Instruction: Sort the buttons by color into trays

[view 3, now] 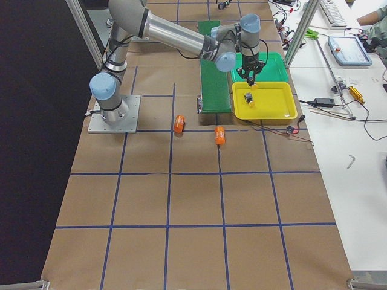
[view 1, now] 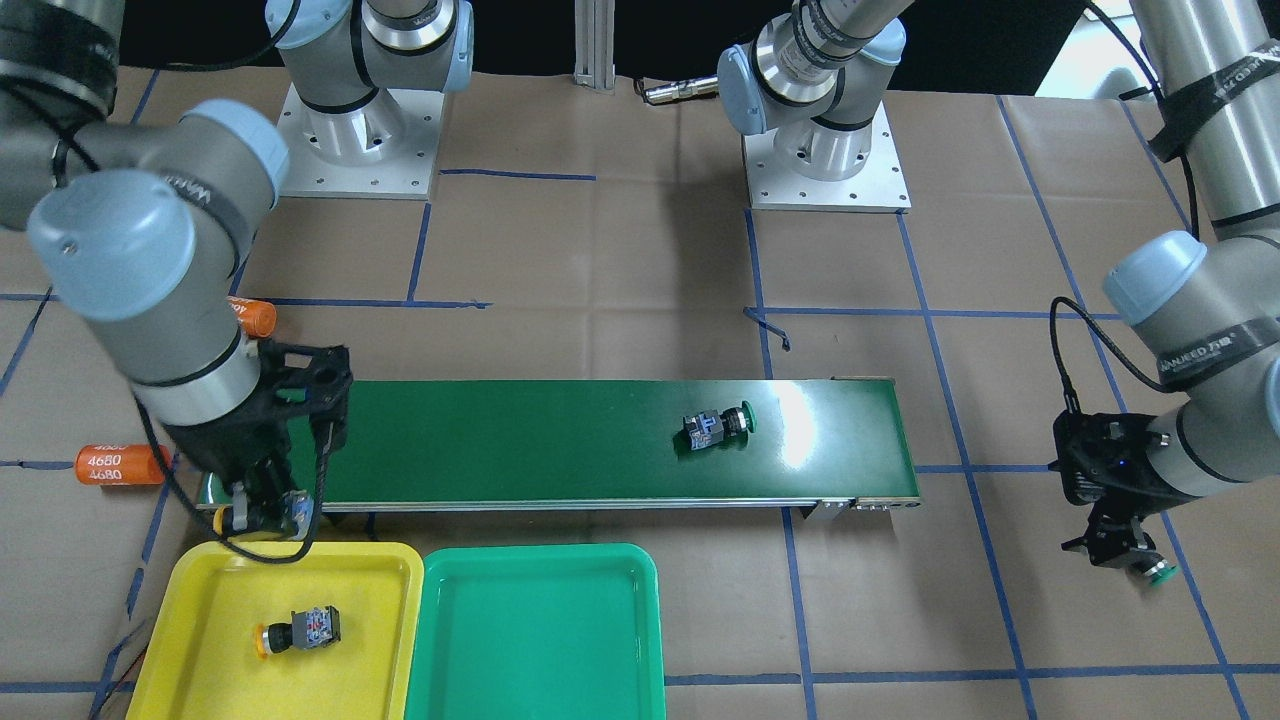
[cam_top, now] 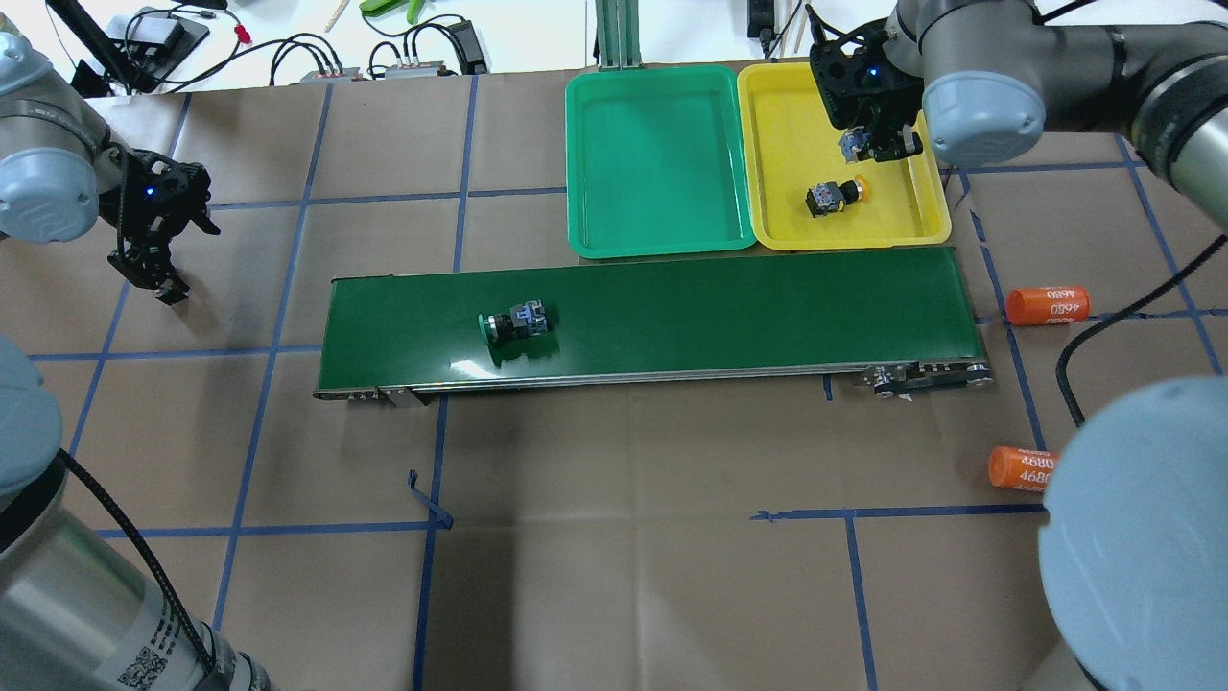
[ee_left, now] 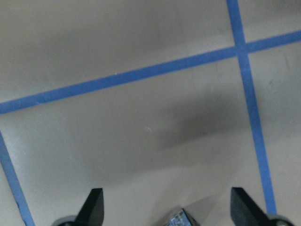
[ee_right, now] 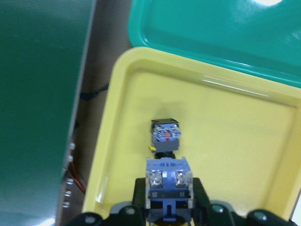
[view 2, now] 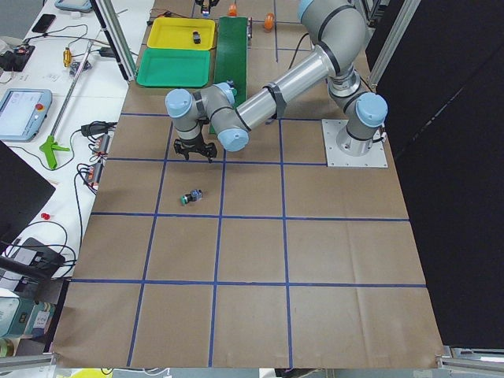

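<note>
Clamped between the two fingers of my right gripper (ee_right: 169, 188) is a button (ee_right: 168, 172), its blue block end turned up toward the wrist camera and its cap pointing down, out of that view. From across the table a sliver of yellow shows at the cap, which is why I hold it over the yellow tray (ee_right: 113, 89) and not the neighbouring one. I carry it clear of the tray floor, near the rim on the belt side. Let go here, I judge it would drop a short way and land inside the walls.

Just beyond it a second button (ee_right: 165, 134), yellow-capped, lies on its side on the tray floor, apart from the one I hold. I would want to release without landing on it.

Past that, the green tray (ee_right: 225, 37) sits rim to rim with the yellow one. The conveyor belt (ee_right: 37, 94) runs alongside both trays. Well down its length a green-capped button (cam_top: 513, 322) lies on its side, bound for the green tray by my reckoning.

Farthest off, beyond the belt's far end, my left gripper (cam_top: 146, 278) hangs over the paper-covered table (cam_top: 614, 537) with its fingers spread wide and nothing between them. One more green-capped switch (view 2: 190, 198) lies on the paper close beneath it. Spread like that, I judge the gripper is set to come down around it.

Two orange cylinders (cam_top: 1048, 305) lie on the table by the belt's other end, and they are no part of the sort.
</note>
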`<state>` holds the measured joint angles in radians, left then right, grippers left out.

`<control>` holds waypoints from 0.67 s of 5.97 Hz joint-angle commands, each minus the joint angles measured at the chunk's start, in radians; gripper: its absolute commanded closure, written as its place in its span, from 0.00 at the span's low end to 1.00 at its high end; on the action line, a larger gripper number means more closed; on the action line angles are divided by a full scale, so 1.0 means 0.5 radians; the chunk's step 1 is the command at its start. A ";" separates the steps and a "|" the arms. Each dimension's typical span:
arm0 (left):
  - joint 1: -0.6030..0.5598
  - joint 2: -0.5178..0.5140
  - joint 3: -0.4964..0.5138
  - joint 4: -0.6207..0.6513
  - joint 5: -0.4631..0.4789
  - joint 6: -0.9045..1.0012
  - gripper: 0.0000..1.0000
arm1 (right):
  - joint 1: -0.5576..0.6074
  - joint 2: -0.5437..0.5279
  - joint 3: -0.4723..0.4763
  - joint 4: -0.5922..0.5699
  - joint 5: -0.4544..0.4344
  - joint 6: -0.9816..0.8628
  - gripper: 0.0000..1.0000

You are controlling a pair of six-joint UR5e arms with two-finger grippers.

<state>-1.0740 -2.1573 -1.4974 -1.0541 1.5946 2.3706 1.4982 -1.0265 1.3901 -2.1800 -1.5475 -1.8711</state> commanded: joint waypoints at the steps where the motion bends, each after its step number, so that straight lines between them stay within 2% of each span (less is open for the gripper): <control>1: 0.080 -0.078 -0.009 0.120 0.008 0.430 0.06 | -0.008 0.459 -0.395 -0.121 0.067 -0.010 0.88; 2: 0.126 -0.079 -0.039 0.120 0.117 0.523 0.06 | -0.005 0.552 -0.405 -0.183 0.106 0.002 0.73; 3: 0.190 -0.097 -0.055 0.123 0.121 0.548 0.06 | -0.005 0.525 -0.393 -0.144 0.256 0.069 0.01; 4: 0.191 -0.146 -0.024 0.129 0.118 0.557 0.17 | -0.008 0.425 -0.393 0.023 0.245 0.076 0.00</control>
<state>-0.9877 -2.2120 -1.5163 -0.9920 1.6509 2.6388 1.4952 -0.7824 1.1940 -2.2265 -1.4393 -1.8431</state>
